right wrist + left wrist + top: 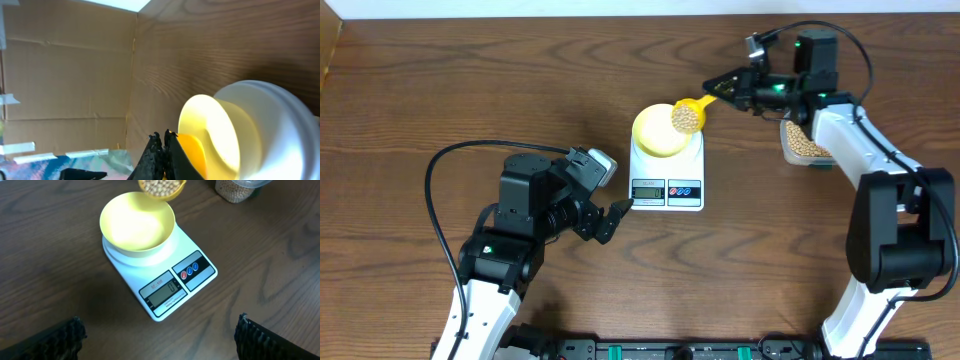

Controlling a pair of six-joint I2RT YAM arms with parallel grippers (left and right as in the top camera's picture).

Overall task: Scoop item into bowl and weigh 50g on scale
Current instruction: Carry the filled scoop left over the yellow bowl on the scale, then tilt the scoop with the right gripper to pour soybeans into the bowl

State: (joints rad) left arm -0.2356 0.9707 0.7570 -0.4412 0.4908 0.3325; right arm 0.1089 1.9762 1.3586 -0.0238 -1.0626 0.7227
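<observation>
The pale-yellow bowl point(658, 135) stands on the white scale point(668, 185), whose display faces the front edge. In the left wrist view the bowl point(137, 227) shows a bare inside. My right gripper point(722, 90) is shut on the handle of a bright yellow scoop point(688, 117). The scoop is heaped with tan beans point(160, 185) and hovers over the bowl's far right rim. In the right wrist view the shut gripper point(162, 137) pinches the scoop point(192, 155) beside the bowl point(215, 130). My left gripper point(617, 213) stands wide open and holds nothing, just left of the scale's front point(165, 287).
A clear plastic container point(804, 146) of beans sits right of the scale, under my right arm, and shows as the container point(235, 190) at the top of the left wrist view. A cardboard wall point(65, 75) stands beyond the table's left edge.
</observation>
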